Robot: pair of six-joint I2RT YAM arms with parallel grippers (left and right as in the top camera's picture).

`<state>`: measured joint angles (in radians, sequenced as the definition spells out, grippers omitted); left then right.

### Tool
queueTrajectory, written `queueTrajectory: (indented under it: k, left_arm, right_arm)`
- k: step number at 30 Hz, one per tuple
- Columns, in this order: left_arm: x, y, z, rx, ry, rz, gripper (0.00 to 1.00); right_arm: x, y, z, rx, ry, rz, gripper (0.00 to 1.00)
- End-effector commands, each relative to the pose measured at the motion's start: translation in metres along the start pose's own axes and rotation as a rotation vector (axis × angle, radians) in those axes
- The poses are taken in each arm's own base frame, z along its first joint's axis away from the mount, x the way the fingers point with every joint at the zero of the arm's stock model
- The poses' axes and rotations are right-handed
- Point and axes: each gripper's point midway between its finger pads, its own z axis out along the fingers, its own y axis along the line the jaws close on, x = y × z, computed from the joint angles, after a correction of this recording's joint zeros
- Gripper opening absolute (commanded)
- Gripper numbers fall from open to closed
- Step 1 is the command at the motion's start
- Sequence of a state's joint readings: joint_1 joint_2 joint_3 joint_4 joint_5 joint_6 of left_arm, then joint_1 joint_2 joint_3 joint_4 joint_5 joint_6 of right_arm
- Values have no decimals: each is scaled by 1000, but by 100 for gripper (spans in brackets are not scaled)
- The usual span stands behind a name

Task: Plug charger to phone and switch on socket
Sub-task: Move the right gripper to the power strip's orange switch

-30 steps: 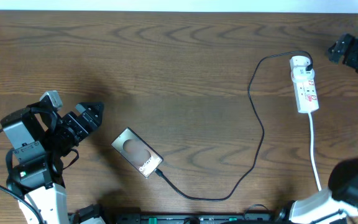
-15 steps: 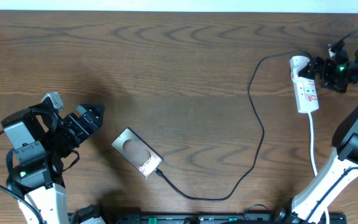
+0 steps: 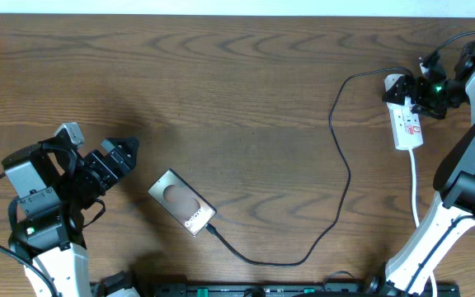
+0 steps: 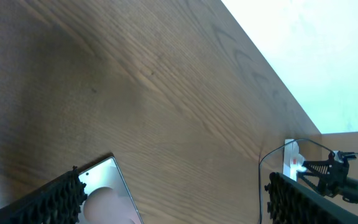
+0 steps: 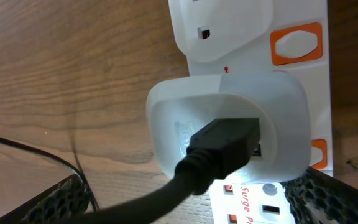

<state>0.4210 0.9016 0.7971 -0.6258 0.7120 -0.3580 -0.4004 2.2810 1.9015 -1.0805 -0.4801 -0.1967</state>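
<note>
Overhead, left jaws gape empty; right jaws, wide apart, flank the plug (image 5: 169, 124) of the socket (image 3: 409, 132).

Soft even light, mostly sharp

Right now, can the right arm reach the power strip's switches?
Probably yes: the open right pincer is at the plug end of the power strip, an orange switch lies bare beside the white plug, and nothing blocks it.

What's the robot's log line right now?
charger: tip at phone | left gripper: open, near phone | right gripper: open, over socket
</note>
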Motion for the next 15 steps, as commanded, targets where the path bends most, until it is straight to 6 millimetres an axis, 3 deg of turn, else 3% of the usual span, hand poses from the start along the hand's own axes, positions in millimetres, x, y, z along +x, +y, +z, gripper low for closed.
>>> queueTrajectory:
  k: [1,15]
  left_arm:
    - [0,-3,-2,9,2,20,92]
    - [5,7,8,-14,55,-26,92]
  right_arm:
    - [-7,7,3,-21,-17,-42,99]
    - [-9,1,3,14,-23,-56,99]
